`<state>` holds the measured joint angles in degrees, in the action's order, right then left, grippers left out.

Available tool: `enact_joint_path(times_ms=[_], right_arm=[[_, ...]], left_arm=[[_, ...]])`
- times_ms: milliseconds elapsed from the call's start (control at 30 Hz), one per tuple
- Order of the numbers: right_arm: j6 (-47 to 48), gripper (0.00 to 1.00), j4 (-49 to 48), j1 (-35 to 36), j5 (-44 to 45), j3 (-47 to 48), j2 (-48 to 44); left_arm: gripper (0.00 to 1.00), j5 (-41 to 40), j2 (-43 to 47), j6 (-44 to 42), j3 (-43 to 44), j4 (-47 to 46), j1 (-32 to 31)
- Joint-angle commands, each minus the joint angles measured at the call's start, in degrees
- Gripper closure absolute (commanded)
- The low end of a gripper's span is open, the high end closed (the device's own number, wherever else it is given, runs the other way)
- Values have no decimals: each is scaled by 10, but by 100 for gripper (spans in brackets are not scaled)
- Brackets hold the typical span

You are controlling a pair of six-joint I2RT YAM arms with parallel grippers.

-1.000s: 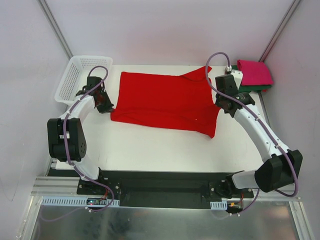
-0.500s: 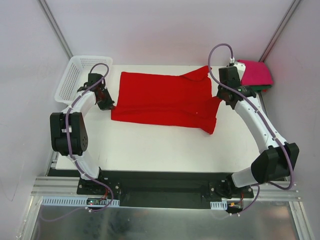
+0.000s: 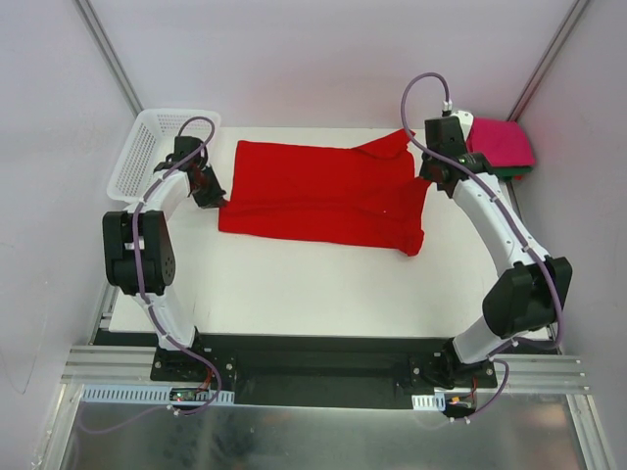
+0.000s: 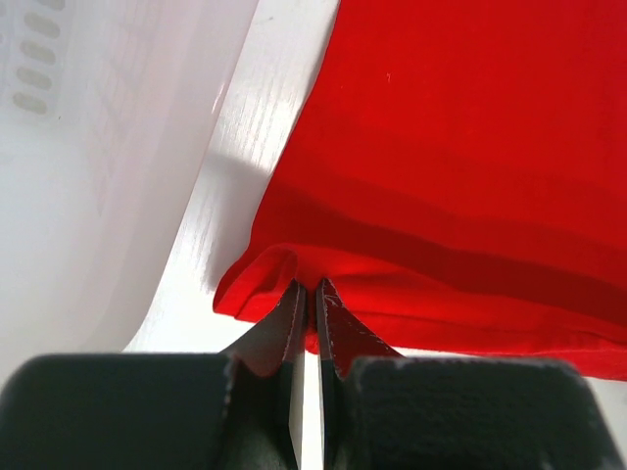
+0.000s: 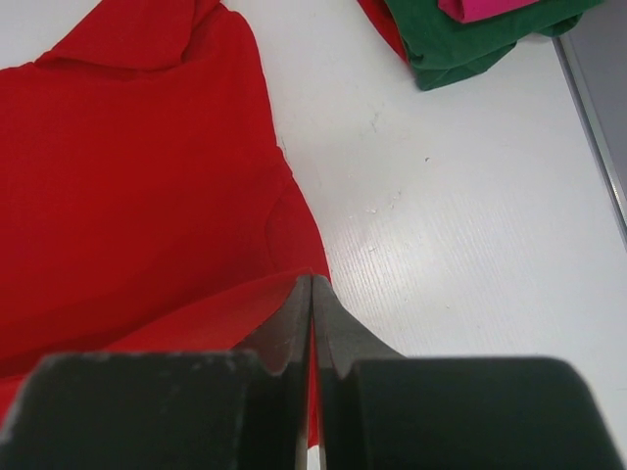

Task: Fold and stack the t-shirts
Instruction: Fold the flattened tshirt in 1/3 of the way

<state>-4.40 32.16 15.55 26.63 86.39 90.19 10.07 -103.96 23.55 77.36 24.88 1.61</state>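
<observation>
On the middle of the bench (image 3: 294,289), the red t-shirt (image 3: 313,191) lies spread from left to right. The left claw (image 4: 306,294) is closed on its left edge, and the right claw (image 5: 311,292) is closed on its right edge. Over the last second both claws have travelled toward the far side. The near-right corner of the cloth has drawn in with them, so the near hem now sits farther from the arm bases. By this evidence the cloth is being drawn toward the far side and is not yet folded.

The magenta-pink t-shirt (image 3: 500,142) rests folded on the dark green t-shirt (image 5: 470,44) at the far right corner, near the right claw.

Clearances:
- The white basket (image 3: 147,147) stands just left of the left claw.
- The far edge of the bench lies close beyond the cloth, so further travel that way is limited.
- The near half of the bench offers the widest room.
</observation>
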Motion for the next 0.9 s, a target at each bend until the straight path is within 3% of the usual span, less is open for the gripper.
enact_joint_path(times_ms=[0,867], right_arm=[[12,99,-22,-10,-3,37,16],[8,99,-32,-21,-25,71,107]], left_arm=[[100,7,-19,-3,39,11,7],[97,22,-122,5,118,17,7]])
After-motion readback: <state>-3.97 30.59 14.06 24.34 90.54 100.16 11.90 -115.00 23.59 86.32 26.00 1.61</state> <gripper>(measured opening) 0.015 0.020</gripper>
